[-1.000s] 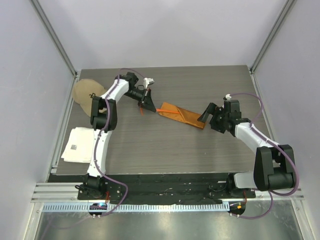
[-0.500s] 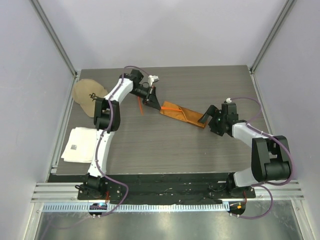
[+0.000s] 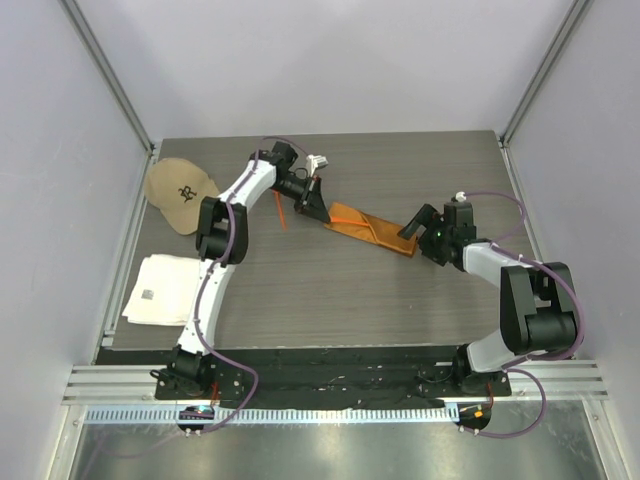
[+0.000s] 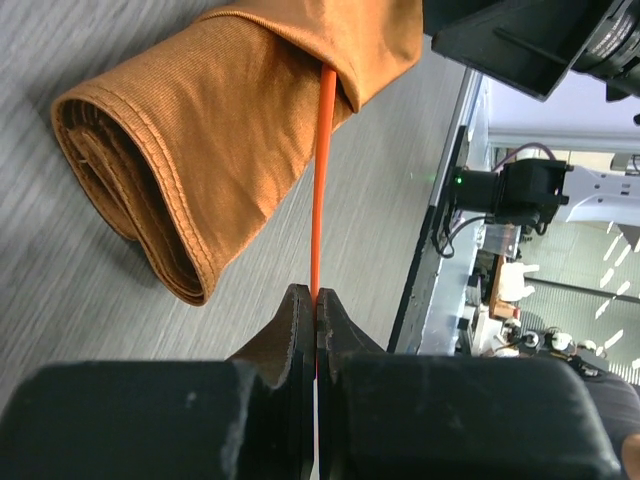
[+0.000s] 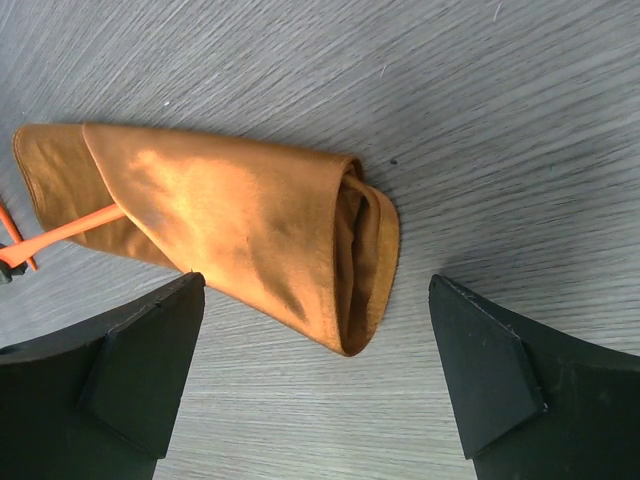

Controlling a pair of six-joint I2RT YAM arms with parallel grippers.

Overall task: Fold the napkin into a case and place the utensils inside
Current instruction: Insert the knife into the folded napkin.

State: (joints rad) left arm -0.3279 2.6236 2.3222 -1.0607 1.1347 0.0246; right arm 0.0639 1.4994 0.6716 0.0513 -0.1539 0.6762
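The rust-orange napkin lies folded as a narrow case (image 3: 372, 228) mid-table. My left gripper (image 3: 318, 205) is at its left end, shut on a thin bright-orange utensil (image 4: 320, 180) whose far end runs under the case's top flap (image 4: 230, 130). A second orange utensil (image 3: 281, 213) lies loose on the table just left of that gripper. My right gripper (image 3: 418, 225) is open at the case's right end. In the right wrist view its fingers (image 5: 140, 360) stand apart on either side of the case's open end (image 5: 230, 220), not touching it. None of the held utensil sticks out at the case's open end.
A tan cap (image 3: 180, 192) sits at the far left of the table. A thick white towel (image 3: 155, 290) lies near the left front edge. Grey walls with metal posts enclose the table on three sides.
My left gripper has moved right to the case's left end, carrying the utensil further in. My right gripper has moved in closer to the case's right end. The loose utensil has not moved.
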